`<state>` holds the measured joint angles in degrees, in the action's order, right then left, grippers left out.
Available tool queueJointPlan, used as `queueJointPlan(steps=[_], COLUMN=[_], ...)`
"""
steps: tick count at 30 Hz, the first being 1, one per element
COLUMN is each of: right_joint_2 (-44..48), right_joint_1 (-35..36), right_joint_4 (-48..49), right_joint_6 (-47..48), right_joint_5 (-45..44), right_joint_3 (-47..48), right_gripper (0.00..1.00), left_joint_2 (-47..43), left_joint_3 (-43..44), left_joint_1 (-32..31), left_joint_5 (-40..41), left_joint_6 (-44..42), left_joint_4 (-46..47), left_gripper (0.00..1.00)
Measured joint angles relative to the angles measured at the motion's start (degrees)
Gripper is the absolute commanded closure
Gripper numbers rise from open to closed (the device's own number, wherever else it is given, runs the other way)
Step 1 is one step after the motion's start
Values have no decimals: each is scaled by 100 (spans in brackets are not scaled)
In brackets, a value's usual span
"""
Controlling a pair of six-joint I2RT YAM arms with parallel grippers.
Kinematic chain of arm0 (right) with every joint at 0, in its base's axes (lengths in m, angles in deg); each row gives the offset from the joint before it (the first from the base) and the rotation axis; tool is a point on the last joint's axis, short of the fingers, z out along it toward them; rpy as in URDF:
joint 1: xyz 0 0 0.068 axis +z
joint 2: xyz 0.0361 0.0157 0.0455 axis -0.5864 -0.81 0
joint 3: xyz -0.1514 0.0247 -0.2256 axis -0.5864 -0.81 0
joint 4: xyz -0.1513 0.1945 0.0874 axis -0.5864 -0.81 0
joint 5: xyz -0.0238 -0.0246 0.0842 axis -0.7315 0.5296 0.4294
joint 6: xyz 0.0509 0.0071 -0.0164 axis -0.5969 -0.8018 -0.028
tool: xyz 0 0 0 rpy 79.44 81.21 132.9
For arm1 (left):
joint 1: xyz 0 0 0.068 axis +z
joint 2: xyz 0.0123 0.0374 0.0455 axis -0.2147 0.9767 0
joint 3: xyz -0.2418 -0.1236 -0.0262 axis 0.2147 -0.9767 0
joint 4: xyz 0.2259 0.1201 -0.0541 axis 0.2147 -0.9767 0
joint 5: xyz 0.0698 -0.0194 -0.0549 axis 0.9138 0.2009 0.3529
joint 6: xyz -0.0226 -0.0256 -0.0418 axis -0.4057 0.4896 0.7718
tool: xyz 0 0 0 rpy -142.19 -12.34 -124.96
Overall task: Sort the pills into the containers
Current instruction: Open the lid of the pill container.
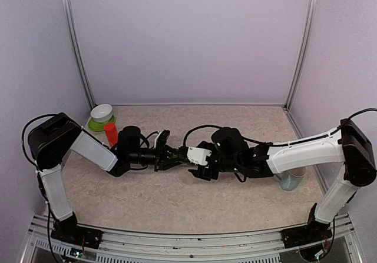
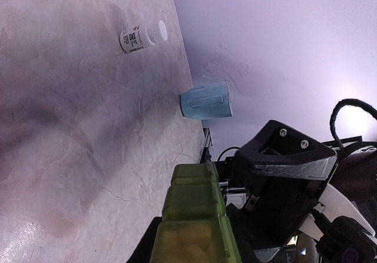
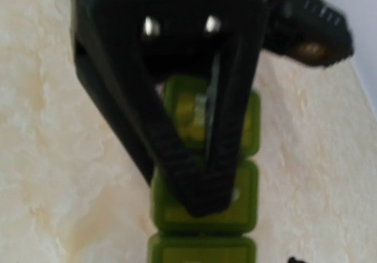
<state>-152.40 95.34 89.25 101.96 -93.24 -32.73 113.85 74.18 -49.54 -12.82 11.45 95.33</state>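
Observation:
The containers are a green strip of joined square compartments, held up off the table between the two arms. My left gripper is shut on one end of the strip, and its jaws sit at the bottom edge of the left wrist view. Yellowish lumps show through the nearest compartment; I cannot tell whether they are pills. My right gripper reaches toward the free end of the containers. My left gripper's blurred fingertips look close together in the right wrist view, with a thin pale edge between the fingers higher up.
A white bowl on a green plate and an orange-red bottle stand at the back left. A pale blue mug sits under my right arm, seen too in the left wrist view. A white pill bottle lies on the table.

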Motion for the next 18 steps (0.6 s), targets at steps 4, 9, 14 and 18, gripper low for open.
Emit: queueJointPlan(steps=[4,9,14,18], right_joint_2=[-153,-227,-260,-286], right_joint_1=[0,0,0,0], right_joint_4=[7,46,122,146], right_joint_6=[11,15,24,17], right_joint_5=[-192,-350,-426,-426], right_joint_3=[0,0,0,2], right_gripper=[30,34,39,40], left_joint_2=[0,0,0,0], left_joint_3=[0,0,0,0], left_joint_1=[0,-2,-2,-2], left_joint_5=[0,-4,-11,-11], left_joint_6=[0,2,4,7], left_joint_4=[0,2,4,7], left_gripper=[79,79,79,79])
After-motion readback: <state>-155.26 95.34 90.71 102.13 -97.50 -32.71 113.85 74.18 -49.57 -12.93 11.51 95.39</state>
